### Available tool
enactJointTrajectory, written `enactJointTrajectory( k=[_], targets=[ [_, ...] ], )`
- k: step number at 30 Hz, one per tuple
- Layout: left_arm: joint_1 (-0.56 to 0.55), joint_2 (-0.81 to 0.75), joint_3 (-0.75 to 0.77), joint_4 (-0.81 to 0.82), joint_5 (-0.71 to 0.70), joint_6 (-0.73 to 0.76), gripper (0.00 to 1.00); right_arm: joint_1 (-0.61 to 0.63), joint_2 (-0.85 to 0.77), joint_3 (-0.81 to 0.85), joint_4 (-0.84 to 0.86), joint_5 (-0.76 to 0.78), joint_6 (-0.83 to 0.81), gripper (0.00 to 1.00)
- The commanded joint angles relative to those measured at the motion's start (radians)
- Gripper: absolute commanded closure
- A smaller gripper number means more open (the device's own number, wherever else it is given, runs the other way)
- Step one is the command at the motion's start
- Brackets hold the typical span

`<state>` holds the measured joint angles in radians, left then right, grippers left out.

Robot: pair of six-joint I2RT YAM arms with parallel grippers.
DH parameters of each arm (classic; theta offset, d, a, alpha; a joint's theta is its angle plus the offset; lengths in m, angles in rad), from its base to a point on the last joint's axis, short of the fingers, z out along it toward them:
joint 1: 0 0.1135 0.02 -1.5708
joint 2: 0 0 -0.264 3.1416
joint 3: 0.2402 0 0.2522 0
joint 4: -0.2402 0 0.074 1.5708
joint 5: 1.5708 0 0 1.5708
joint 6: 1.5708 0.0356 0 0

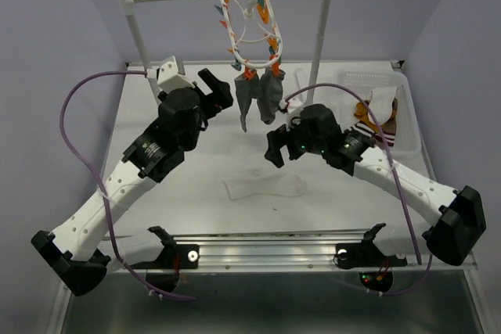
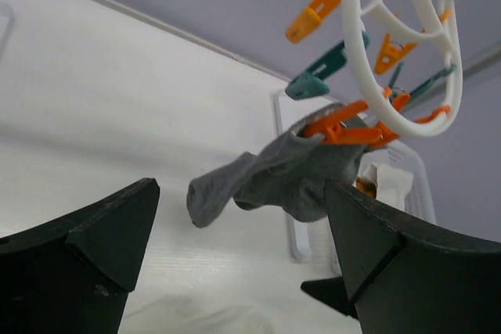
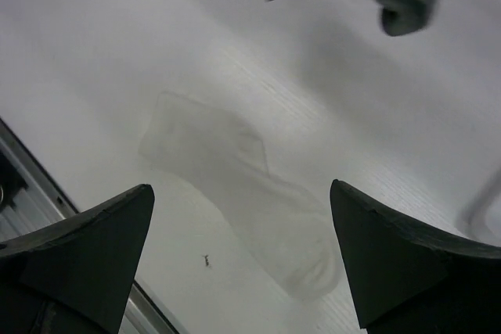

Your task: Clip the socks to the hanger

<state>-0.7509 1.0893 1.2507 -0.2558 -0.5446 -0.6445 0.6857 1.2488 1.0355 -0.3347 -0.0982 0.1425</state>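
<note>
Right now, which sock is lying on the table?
The white sock, flat on the table between the arms. The two grey socks hang from the hanger; the other socks sit in the basket.

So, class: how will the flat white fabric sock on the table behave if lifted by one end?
The flat white fabric sock probably flops limply; it lies thin and flat. Likely light: similar grey socks dangle from small orange clips.

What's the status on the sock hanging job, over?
Both open and empty: left gripper, right gripper. Two grey socks clipped on hanger. White sock flat on table, near right gripper. Nothing blocking it.
</note>
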Motion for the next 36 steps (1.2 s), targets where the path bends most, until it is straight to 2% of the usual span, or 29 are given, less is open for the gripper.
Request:
enactJointTrajectory(
  k=[1,5,8,11,13,15,16,17,20,26,34,36],
  targets=[
    [0.100,-0.078,0.038,0.028,-0.028,0.090,0.01,0.162,0.096,0.087,-0.064,-0.225,-0.165,0.00],
    [0.257,-0.065,0.065,0.026,0.035,0.108,0.01,0.259,0.213,0.161,-0.005,-0.159,-0.172,0.00],
    [0.306,-0.042,0.069,0.012,0.055,0.111,0.01,0.273,0.299,0.225,0.068,-0.175,-0.194,0.00],
    [0.372,-0.023,0.052,0.023,0.145,0.097,0.01,0.285,0.405,0.319,0.146,-0.141,-0.222,0.00],
    [0.407,-0.016,0.041,0.049,0.178,0.094,0.01,0.285,0.446,0.351,0.210,-0.071,-0.221,0.00],
    [0.426,0.006,0.039,0.061,0.233,0.101,0.01,0.285,0.501,0.397,0.288,0.079,-0.216,0.00],
    [0.426,0.006,0.041,0.066,0.254,0.112,0.01,0.285,0.502,0.417,0.289,0.080,-0.198,0.00],
    [0.427,0.020,0.042,0.067,0.271,0.123,0.01,0.285,0.518,0.455,0.301,0.150,-0.190,0.00],
    [0.429,0.038,0.053,0.090,0.357,0.158,0.01,0.285,0.511,0.456,0.395,0.232,-0.150,0.00],
    [0.429,0.053,0.033,0.197,0.478,0.232,0.01,0.230,0.419,0.313,0.572,0.337,-0.066,0.00],
    [0.429,0.135,0.084,0.234,0.532,0.252,0.01,0.155,0.344,0.247,0.583,0.440,-0.018,0.00],
    [0.429,0.161,0.102,0.237,0.535,0.241,0.01,0.155,0.333,0.239,0.582,0.508,-0.017,0.00]
  ],
)
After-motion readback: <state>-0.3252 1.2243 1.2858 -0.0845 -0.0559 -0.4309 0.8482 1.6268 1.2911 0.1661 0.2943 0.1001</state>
